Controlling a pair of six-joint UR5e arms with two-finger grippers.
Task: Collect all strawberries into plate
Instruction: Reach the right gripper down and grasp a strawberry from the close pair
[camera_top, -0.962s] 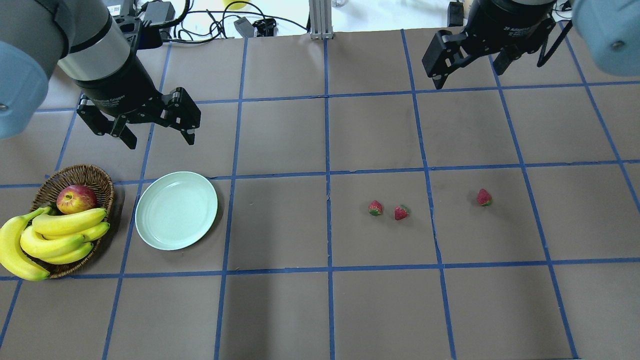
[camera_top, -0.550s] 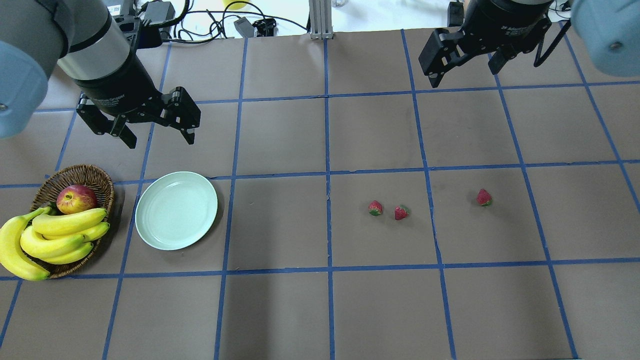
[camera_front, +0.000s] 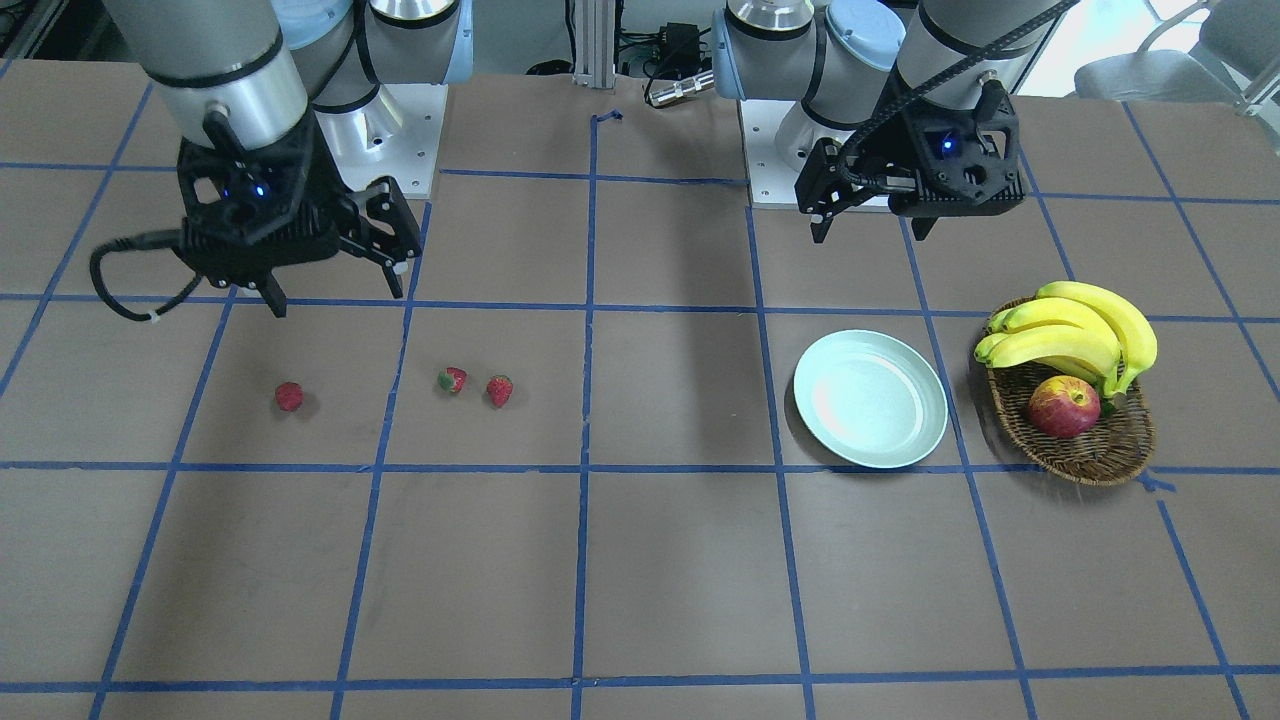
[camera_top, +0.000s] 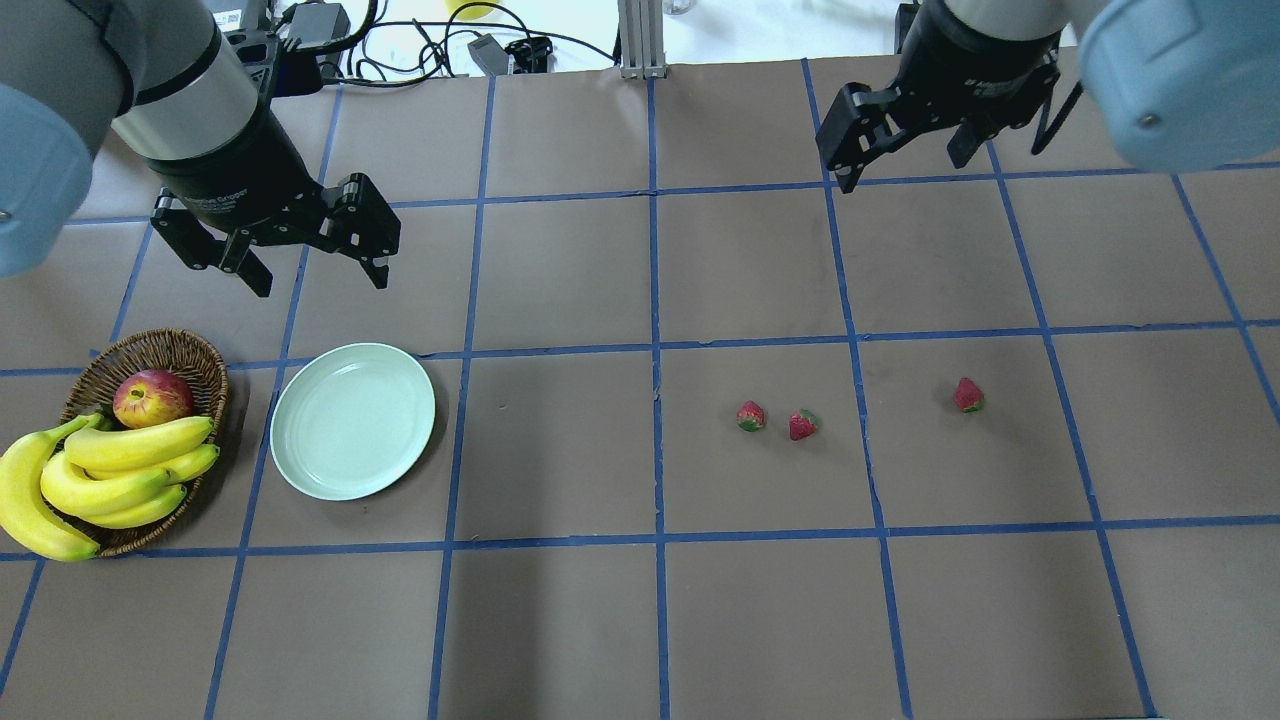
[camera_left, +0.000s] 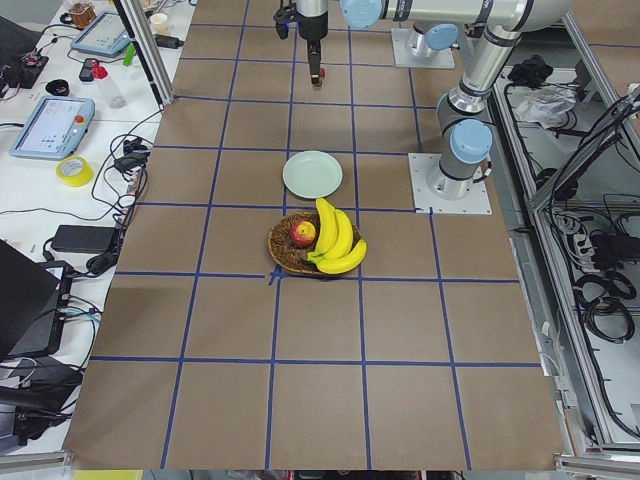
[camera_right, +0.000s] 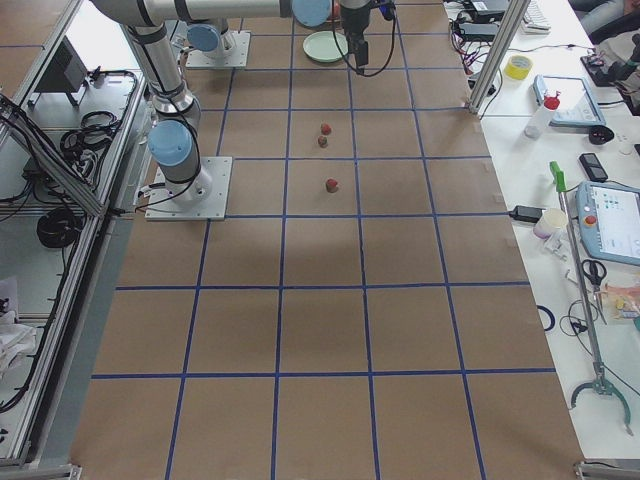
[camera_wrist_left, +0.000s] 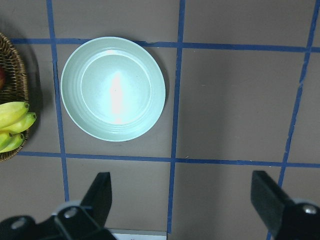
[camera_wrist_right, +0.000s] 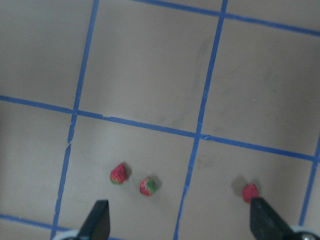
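Brown gridded bench (camera_top: 560, 620): wicker basket (camera_top: 200, 346) with bananas (camera_top: 130, 445) just beside the plate (camera_top: 352, 420), strawberries (camera_top: 751, 416) well apart. Left claw (camera_top: 321, 285) and right claw (camera_top: 905, 172) hover above, both spread wide.

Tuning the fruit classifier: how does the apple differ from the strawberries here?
Size: the apple is far bigger than any of the strawberries. Colour: the apple is red with yellow patches; the strawberries are red with green caps. Place: the apple sits in the basket beside the bananas; the strawberries lie loose on the table, two close together, one apart. Shared: red fruit, none on the plate.
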